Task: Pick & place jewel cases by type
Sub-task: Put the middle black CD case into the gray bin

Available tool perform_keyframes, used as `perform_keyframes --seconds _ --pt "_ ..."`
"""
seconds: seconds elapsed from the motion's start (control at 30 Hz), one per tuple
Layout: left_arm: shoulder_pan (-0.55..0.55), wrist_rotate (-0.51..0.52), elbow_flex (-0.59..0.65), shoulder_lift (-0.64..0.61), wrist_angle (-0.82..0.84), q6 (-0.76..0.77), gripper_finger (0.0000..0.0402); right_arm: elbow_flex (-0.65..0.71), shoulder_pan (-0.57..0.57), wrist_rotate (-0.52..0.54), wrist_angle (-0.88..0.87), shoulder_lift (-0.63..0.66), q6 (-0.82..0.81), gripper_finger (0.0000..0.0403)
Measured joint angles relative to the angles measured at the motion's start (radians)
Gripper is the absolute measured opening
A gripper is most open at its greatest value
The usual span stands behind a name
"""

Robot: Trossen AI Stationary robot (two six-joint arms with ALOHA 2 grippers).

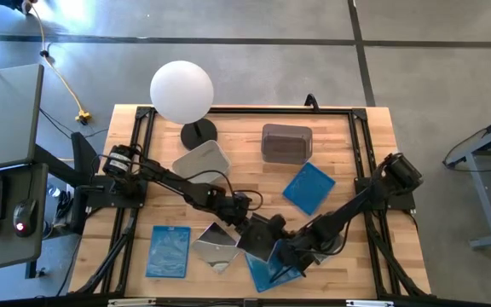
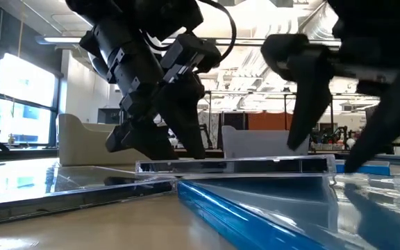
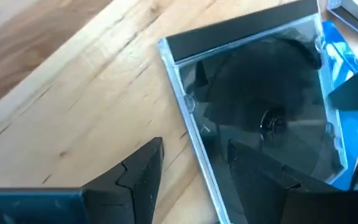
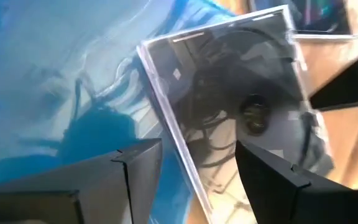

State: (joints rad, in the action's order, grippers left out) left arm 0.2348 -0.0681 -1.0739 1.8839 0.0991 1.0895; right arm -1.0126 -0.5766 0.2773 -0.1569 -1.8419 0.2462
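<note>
Two end effectors meet over one clear case [image 1: 257, 241] near the front of the bench [image 1: 365, 183]. We see the left end effector [image 3: 194, 177] partly open, with one finger on each side of the case's edge. The right end effector [image 4: 197, 168] is partly open too, straddling another edge of the same case. That case lies partly on a blue case [image 1: 267, 269]. Beside them we see a shiny case [image 1: 214, 246], then another blue case [image 1: 168, 251]. A third blue case [image 1: 309, 188] lies farther back, near a grey tub [image 1: 286, 142].
</note>
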Motion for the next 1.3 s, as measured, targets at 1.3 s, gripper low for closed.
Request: perform_keyframes --seconds 1.3 --pt "-0.006 0.011 0.002 0.002 -0.097 0.039 0.0182 0.001 -0.056 0.446 0.104 -0.045 0.177 0.0176"
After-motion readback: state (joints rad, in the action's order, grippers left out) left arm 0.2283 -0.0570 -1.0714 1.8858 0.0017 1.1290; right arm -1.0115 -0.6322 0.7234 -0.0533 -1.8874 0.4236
